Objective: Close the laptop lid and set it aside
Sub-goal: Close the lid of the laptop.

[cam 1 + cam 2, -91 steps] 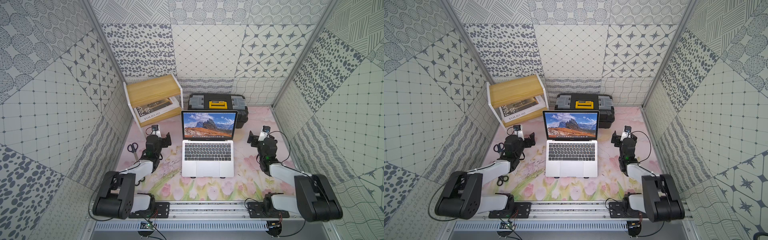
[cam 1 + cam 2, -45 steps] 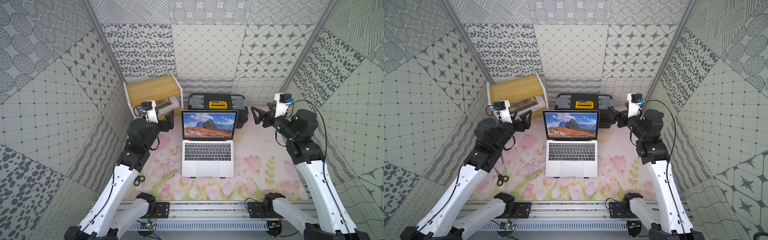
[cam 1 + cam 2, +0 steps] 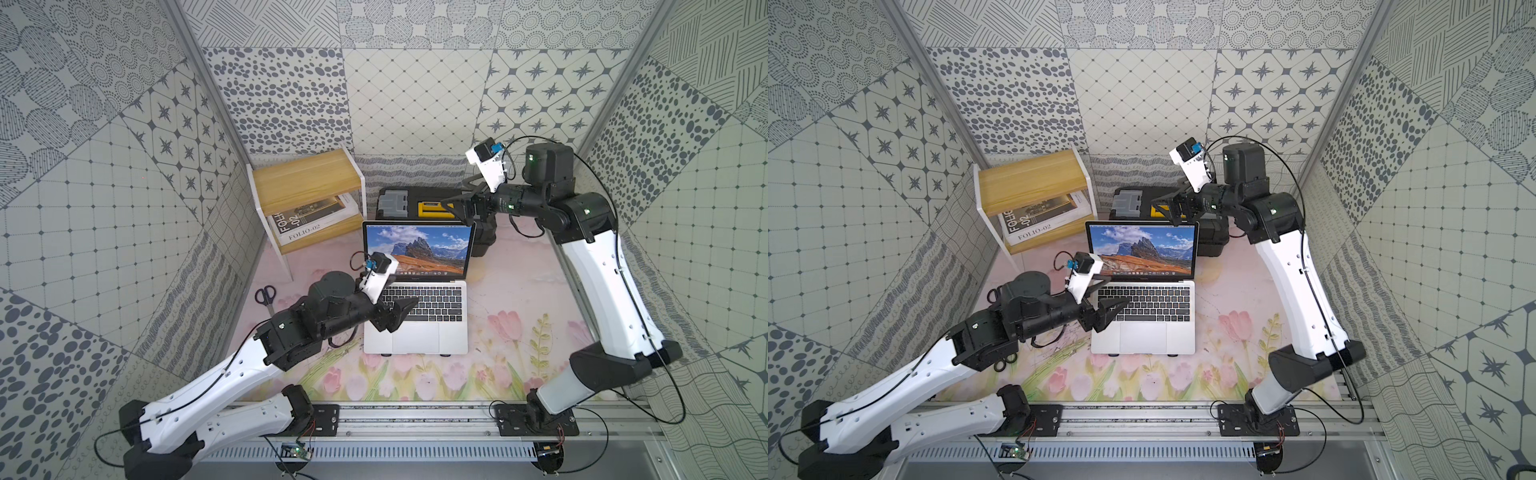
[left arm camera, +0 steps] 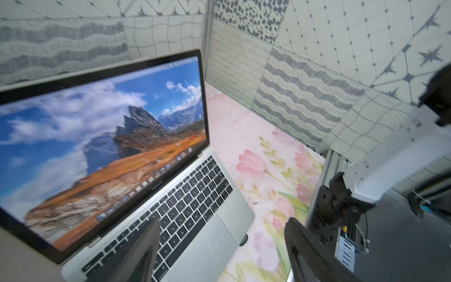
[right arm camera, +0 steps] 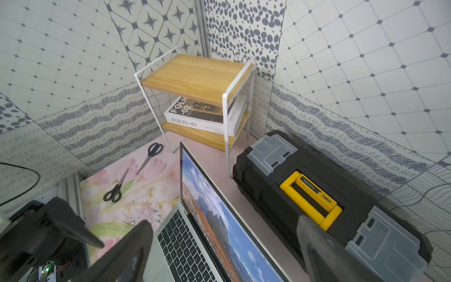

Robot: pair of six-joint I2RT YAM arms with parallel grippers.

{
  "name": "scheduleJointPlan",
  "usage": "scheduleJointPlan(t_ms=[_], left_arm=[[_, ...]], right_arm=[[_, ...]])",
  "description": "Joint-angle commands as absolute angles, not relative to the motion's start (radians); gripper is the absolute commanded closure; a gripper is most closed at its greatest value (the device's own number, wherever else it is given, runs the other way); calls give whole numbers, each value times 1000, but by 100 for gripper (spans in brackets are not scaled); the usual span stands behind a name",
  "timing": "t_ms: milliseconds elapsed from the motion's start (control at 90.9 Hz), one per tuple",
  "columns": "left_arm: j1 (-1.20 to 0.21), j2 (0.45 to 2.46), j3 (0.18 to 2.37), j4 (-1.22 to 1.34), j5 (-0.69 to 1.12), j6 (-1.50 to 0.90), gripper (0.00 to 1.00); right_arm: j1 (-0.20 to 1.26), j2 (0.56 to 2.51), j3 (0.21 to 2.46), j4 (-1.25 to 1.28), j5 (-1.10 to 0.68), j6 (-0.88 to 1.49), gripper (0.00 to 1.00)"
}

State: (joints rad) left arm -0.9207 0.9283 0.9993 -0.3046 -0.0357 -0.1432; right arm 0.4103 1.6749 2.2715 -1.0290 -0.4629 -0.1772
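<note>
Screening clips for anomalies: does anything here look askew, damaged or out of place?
Nothing looks damaged or spilled. The laptop sits square, its lid open. The only strays are two pairs of scissors lying loose on the mat beside it.

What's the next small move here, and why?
Likely ease the right hand down and forward onto the top edge of the laptop lid. The lid stands open, untouched; that hand hovers open just behind its upper right corner, above the black toolbox. The left hand hangs open over the keyboard, touching nothing.
</note>
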Motion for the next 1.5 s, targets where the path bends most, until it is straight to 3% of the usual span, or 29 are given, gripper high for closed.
scheduleJointPlan(t_ms=[0,176,528,825,1486], left_arm=[[-1010,934,878,-200,27,-182,19],[-1023,917,749,-152,-11,-278,20],[-1022,958,577,-13,-131,-405,19],[-963,1152,586,88,-67,-506,22],[-925,1209,559,144,-61,-523,24]], right_arm=[[445,1803,2488,-1220,-421,-245,3],[466,1992,2781,-1368,-439,-286,3],[476,2064,2705,-1354,-492,-327,3],[512,2112,2696,-1361,-471,-386,3],[583,2163,2677,-1361,-448,-471,7]])
